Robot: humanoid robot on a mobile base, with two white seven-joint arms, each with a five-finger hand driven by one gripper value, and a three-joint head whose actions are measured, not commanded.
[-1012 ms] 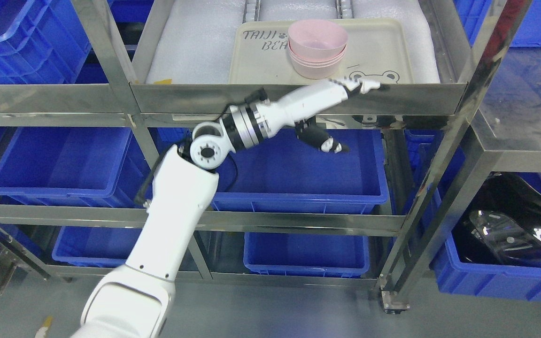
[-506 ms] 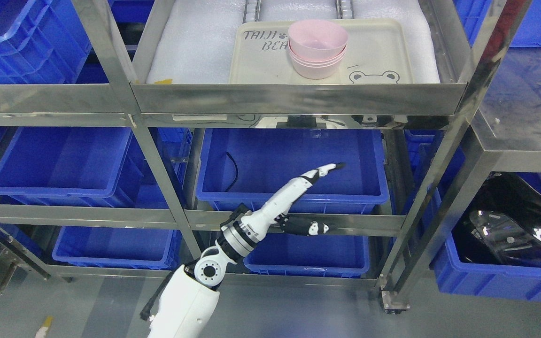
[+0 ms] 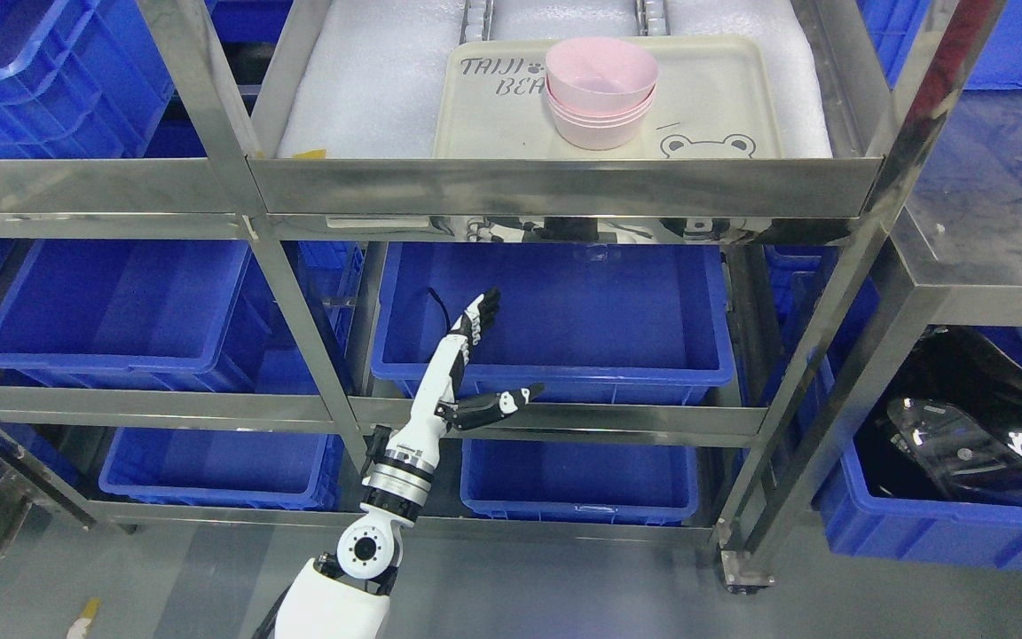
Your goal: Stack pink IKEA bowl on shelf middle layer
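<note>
A stack of pink bowls (image 3: 600, 93) stands nested on a cream tray (image 3: 724, 89) with a bear print, on the padded steel shelf layer at the top of the head view. My left hand (image 3: 507, 346) hangs well below that layer, in front of the middle blue bin (image 3: 564, 311). It is open, with the fingers straight and pointing up and the thumb spread to the right. It holds nothing. The right arm does not show.
Steel shelf posts (image 3: 298, 302) and rails (image 3: 555, 422) frame several blue bins on the lower levels. A black glossy object (image 3: 972, 426) lies in a blue bin at the right. Grey floor runs along the bottom.
My left arm has dropped from the shelf edge beside the bowls down and back toward me, and the hand has turned upright. The bowl stack has not moved.
</note>
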